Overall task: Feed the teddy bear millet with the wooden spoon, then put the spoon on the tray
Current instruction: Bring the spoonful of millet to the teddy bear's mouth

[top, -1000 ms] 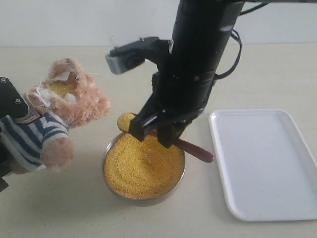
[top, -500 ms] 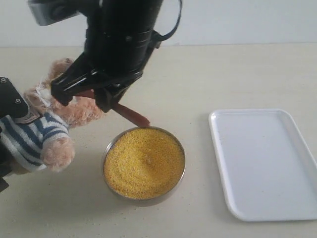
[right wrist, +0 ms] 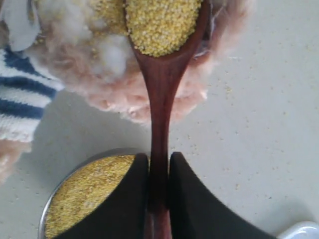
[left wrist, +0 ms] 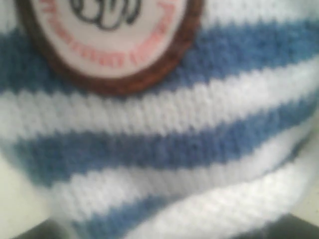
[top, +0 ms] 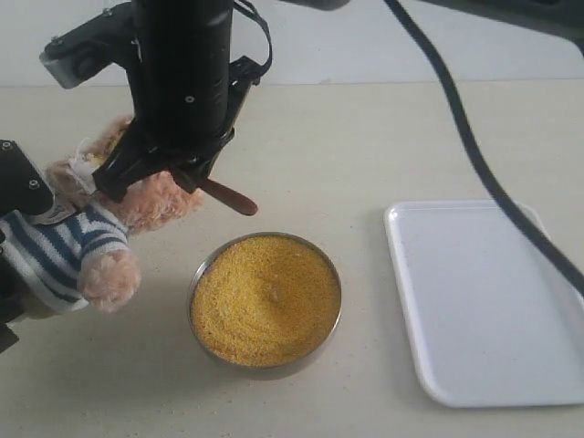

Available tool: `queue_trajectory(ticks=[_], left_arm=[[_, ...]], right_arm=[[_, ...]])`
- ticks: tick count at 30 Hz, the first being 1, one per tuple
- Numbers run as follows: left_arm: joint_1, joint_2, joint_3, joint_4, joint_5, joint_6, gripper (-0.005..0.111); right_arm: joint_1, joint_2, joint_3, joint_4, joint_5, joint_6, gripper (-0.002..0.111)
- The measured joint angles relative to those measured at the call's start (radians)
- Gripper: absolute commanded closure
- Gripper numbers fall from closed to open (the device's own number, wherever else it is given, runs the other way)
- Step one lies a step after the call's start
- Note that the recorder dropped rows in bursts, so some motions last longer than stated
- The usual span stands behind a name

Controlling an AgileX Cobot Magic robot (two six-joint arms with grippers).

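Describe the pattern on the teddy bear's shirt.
Blue-and-white stripes; the shirt shows best in left wrist view.

We saw a pale beige table (top: 383,137), faintly speckled. A round metal bowl (top: 266,369) stood on it, filled almost to the rim with yellow millet (top: 265,297). A white tray (top: 493,301) lay flat to the right of the bowl, apart from it. A few loose grains (right wrist: 227,89) dotted the surface. A teddy bear (top: 55,251) was at the left edge; we could not tell whether it rested on the table.
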Motion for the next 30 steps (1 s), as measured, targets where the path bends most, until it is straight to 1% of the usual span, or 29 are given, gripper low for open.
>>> queue_trajectory(ticks=[5,9,16,24,30], left_arm=[[0.0,0.0,0.0,0.0,-0.006,0.0,0.103],[0.0,0.0,0.0,0.0,-0.006,0.0,0.103],[0.0,0.0,0.0,0.0,-0.006,0.0,0.103],[0.0,0.0,0.0,0.0,-0.008,0.0,0.103],[0.0,0.0,0.0,0.0,-0.011,-0.003,0.103]], right_arm=[[0.011,0.0,-0.002,-0.105,0.0,-0.02,0.109],[0.054,0.0,-0.002,-0.223,0.0,-0.038,0.109],[0.13,0.0,-0.002,-0.37,-0.002,-0.051,0.109],[0.141,0.0,0.003,-0.488,-0.002,-0.057,0.109],[0.186,0.0,0.066,-0.6,-0.003,-0.054,0.109]])
